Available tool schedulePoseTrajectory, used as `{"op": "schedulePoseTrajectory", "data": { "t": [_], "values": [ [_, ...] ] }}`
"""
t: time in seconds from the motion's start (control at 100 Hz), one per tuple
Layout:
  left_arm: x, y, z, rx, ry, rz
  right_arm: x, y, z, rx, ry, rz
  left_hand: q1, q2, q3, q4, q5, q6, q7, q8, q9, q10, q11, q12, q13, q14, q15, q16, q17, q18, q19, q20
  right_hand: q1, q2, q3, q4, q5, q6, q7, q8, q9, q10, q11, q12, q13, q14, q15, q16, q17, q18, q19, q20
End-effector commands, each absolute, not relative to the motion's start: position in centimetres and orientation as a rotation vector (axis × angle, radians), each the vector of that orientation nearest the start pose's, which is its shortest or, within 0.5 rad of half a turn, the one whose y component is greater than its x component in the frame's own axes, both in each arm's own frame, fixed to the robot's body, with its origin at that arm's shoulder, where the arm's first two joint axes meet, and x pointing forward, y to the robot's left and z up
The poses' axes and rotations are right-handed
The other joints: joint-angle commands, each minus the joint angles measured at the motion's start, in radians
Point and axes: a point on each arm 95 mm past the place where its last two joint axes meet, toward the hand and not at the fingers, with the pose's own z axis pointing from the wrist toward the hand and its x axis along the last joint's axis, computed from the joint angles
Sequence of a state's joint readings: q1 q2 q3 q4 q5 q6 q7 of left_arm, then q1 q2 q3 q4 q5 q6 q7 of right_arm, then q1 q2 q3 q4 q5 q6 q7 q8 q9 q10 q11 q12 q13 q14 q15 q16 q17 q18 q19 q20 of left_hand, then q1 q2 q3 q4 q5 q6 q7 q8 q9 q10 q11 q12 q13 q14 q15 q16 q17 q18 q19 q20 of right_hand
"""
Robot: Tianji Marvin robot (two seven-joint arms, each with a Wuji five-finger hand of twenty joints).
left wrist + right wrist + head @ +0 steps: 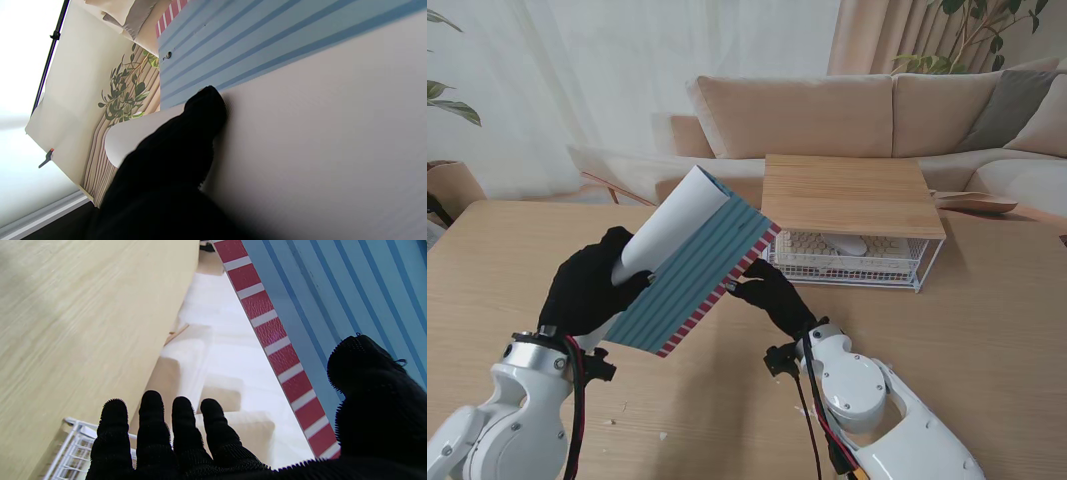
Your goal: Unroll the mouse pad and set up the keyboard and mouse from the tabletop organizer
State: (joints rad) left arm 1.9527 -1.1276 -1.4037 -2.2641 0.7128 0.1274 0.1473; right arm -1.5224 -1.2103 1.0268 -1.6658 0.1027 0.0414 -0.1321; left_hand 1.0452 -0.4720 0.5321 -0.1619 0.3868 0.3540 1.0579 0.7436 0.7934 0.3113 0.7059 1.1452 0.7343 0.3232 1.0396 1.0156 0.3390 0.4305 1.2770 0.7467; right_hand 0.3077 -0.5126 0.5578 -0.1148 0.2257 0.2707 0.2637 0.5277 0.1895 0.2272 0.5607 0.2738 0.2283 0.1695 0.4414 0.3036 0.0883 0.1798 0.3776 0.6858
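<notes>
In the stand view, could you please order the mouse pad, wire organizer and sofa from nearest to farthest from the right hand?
1. Mouse pad: touching the right hand, on its left.
2. Wire organizer: just beyond, to the right.
3. Sofa: past the table.

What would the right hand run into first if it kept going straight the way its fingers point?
Probably the mouse pad: the right hand points up and left toward it, with the wire organizer's basket off to the right. Depth is unclear, and its thumb touches the mouse pad.
</notes>
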Motion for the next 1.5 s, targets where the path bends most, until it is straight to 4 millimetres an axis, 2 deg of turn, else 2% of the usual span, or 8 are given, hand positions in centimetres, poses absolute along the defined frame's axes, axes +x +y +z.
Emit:
{"op": "schedulePoseTrajectory", "data": {
  "t": [0.0, 0.44, 0.52, 0.57, 0.73, 1.01, 1.2, 1.49],
  "values": [
    [29.3, -2.3, -17.0, -1.316, 0.912, -1.964, 39.1, 11.0, -30.2, -2.06, -0.723, -2.092, 0.113, 0.064, 0.047, 0.023, -0.005, -0.035, 0.06, 0.031, 0.014, -0.029, 0.0, 0.02, 0.024, -0.022, 0.003, -0.004, 0.002, -0.002, -0.009, -0.012, -0.03, -0.042, 0.011, -0.021, -0.022, -0.006, -0.008, 0.017, -0.019, -0.022, -0.026, -0.01, -0.019, -0.028, -0.007, -0.011, -0.006, -0.005, -0.016, -0.018],
    [29.3, -3.0, -17.5, -1.478, 0.765, -1.997, 40.2, 12.3, -28.6, -1.939, -0.675, -2.056, 0.115, 0.056, 0.055, 0.025, 0.001, -0.034, 0.056, 0.028, 0.011, -0.023, -0.008, 0.02, 0.003, -0.001, -0.024, -0.017, -0.025, 0.001, -0.026, -0.027, 0.333, 0.015, -0.153, 0.042, 0.254, -0.253, 0.189, 0.1, 0.296, -0.142, 0.256, 0.158, 0.208, -0.055, 0.233, 0.115, 0.101, -0.041, 0.25, 0.107],
    [29.6, -3.0, -17.9, -1.503, 0.753, -1.983, 40.4, 12.6, -28.3, -1.976, -0.598, -2.101, 0.111, 0.053, 0.056, 0.025, 0.007, -0.039, 0.053, 0.024, 0.013, -0.023, -0.013, 0.015, 0.0, 0.004, -0.025, -0.019, -0.03, -0.001, -0.021, -0.029, 0.308, -0.051, 0.223, -0.002, 0.413, -0.283, 0.294, 0.123, 0.465, -0.13, 0.322, 0.238, 0.352, -0.026, 0.385, 0.182, 0.162, -0.008, 0.447, 0.125],
    [29.9, -3.0, -18.3, -1.524, 0.742, -1.974, 40.5, 12.8, -28.2, -1.996, -0.552, -2.119, 0.108, 0.051, 0.058, 0.025, 0.012, -0.042, 0.05, 0.019, 0.016, -0.024, -0.016, 0.011, -0.003, 0.006, -0.03, -0.023, -0.033, -0.001, -0.021, -0.031, 0.403, -0.083, 0.252, -0.107, 0.44, -0.325, 0.552, -0.026, 0.574, -0.121, 0.355, 0.268, 0.452, -0.016, 0.468, 0.217, 0.21, 0.007, 0.588, 0.111],
    [31.1, -3.4, -19.8, -1.677, 0.634, -1.956, 40.8, 12.8, -28.0, -2.035, -0.488, -2.179, 0.057, 0.012, 0.131, 0.009, 0.052, -0.054, 0.053, -0.025, 0.05, -0.024, -0.036, -0.027, 0.001, 0.048, -0.071, -0.076, -0.054, 0.021, -0.022, -0.053, 0.486, -0.076, 0.304, -0.119, 0.573, -0.362, 0.705, -0.054, 0.774, -0.089, 0.403, 0.304, 0.622, 0.001, 0.592, 0.262, 0.297, 0.033, 0.8, 0.07],
    [31.8, -4.1, -20.8, -1.852, 0.549, -2.002, 40.9, 12.7, -29.0, -2.066, -0.44, -2.119, 0.092, 0.025, 0.113, 0.015, 0.041, -0.048, 0.047, -0.019, 0.029, -0.018, -0.043, -0.005, -0.031, 0.048, -0.097, -0.091, -0.088, 0.009, -0.053, -0.068, 0.459, -0.079, 0.278, -0.112, 0.55, -0.407, 0.669, -0.028, 0.653, -0.132, 0.292, 0.253, 0.486, -0.035, 0.433, 0.198, 0.153, 0.018, 0.646, -0.015],
    [31.8, -4.4, -20.4, -1.879, 0.523, -2.052, 41.0, 13.0, -29.3, -2.015, -0.412, -1.97, 0.098, 0.029, 0.109, 0.016, 0.034, -0.053, 0.049, -0.01, 0.025, -0.025, -0.043, 0.0, -0.035, 0.034, -0.104, -0.097, -0.086, -0.004, -0.063, -0.076, 0.265, -0.08, 0.308, -0.004, 0.321, -0.276, 0.21, 0.052, 0.375, -0.148, 0.16, 0.108, 0.345, -0.044, 0.195, 0.094, 0.118, -0.017, 0.453, -0.129],
    [31.7, -4.8, -20.7, -1.948, 0.461, -2.127, 41.4, 13.9, -29.1, -2.035, -0.335, -1.883, 0.107, 0.031, 0.107, 0.017, 0.029, -0.055, 0.05, -0.002, 0.019, -0.028, -0.042, 0.008, -0.041, 0.026, -0.111, -0.102, -0.089, -0.015, -0.077, -0.087, 0.247, -0.076, 0.293, -0.005, 0.226, -0.246, 0.18, 0.03, 0.327, -0.116, 0.144, 0.091, 0.373, 0.006, 0.134, 0.068, 0.21, 0.137, 0.412, -0.195]
  ]
}}
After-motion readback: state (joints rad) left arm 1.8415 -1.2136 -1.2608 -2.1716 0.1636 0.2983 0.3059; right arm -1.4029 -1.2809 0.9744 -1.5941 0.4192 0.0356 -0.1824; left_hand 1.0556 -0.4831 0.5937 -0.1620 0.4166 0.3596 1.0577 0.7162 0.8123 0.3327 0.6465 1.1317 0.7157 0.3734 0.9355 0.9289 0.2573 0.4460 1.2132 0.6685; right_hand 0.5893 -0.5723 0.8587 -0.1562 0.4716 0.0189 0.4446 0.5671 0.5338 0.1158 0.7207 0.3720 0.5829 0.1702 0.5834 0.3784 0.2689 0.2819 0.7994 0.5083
